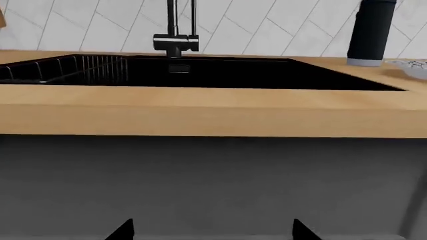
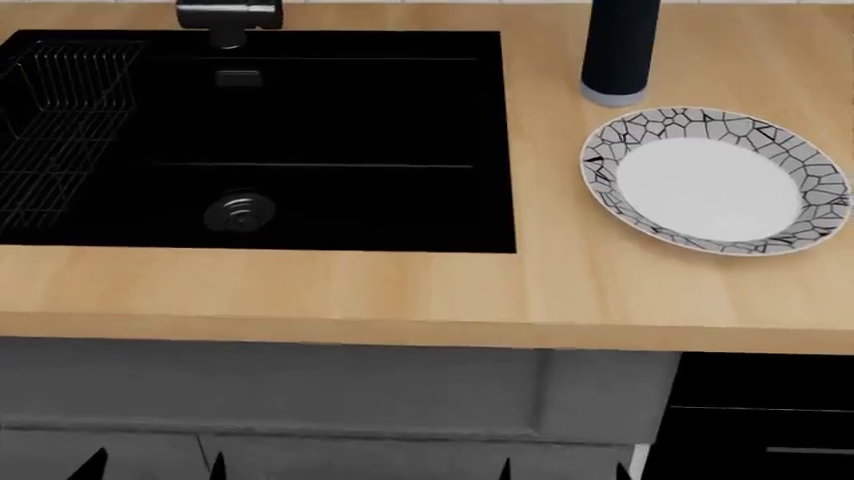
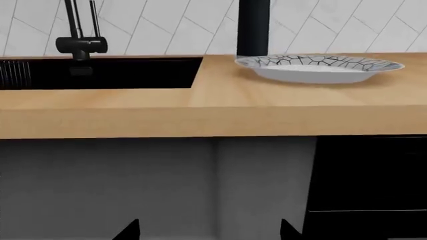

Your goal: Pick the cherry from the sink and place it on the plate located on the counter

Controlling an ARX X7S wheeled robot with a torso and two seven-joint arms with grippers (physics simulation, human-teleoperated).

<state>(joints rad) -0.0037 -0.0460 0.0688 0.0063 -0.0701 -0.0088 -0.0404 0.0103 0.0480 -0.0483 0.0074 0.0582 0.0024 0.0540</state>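
Figure. The desk (image 2: 400, 290) of tan wood grain was viewed from the head camera, with the black sink (image 2: 347, 210) recessed toward its left rear and the plate (image 2: 801, 180) set near its right edge, just in front of a dark bottle (image 2: 621, 50). A wire rack (image 2: 60, 120) occupied the sink's left end; the drain (image 2: 240, 211) lay toward the front of the basin and the faucet (image 2: 230, 18) stood at the rear edge. The cherry could not be made out in any view; it was either hidden within the dark basin or too small to be resolved, so its position cannot be stated.

The step in hand was judged to be the approach, with nothing yet grasped. It would be done well if the basin floor were first brought into clear view, so that the fruit could be located before a descent was committed. A vertical entry clear of the rack and faucet would be preferred, with closure applied gently on so small and round a fruit.

Both tools were held low, before the desk's front edge. Of the left tool (image 1: 212, 231) and the right tool (image 3: 209, 230) only dark fingertips were shown, set well apart; both were therefore read as open, holding and touching nothing.
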